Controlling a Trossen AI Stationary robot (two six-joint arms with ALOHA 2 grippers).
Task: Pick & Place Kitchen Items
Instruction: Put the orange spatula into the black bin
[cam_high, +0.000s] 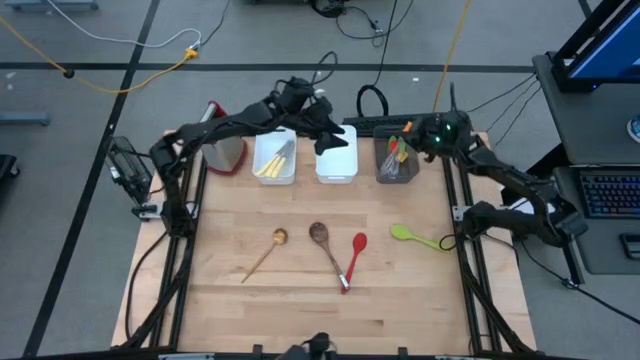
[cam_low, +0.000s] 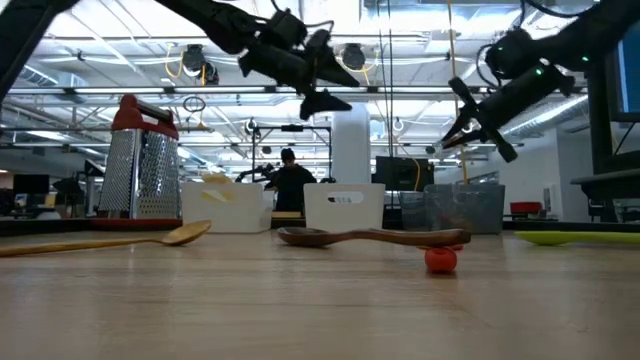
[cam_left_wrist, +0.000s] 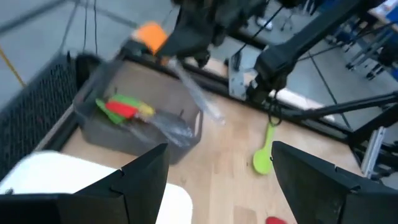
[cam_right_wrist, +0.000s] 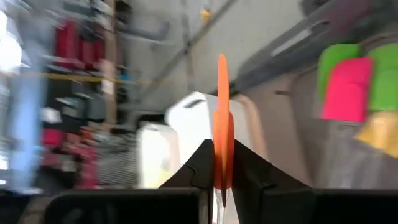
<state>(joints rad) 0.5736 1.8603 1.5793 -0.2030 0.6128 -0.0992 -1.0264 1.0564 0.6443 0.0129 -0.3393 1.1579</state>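
Gripping orange spatula (cam_right_wrist: 222, 118), right hand (cam_right_wrist: 221, 180)

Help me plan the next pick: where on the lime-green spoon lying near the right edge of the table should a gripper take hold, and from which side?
Grip the lime-green spoon on its slim handle, coming straight down from above. It lies flat on the wooden table with nothing touching it, and the handle, running toward the table's right edge, is narrower than the bowl, so the fingers can likely straddle it crosswise.
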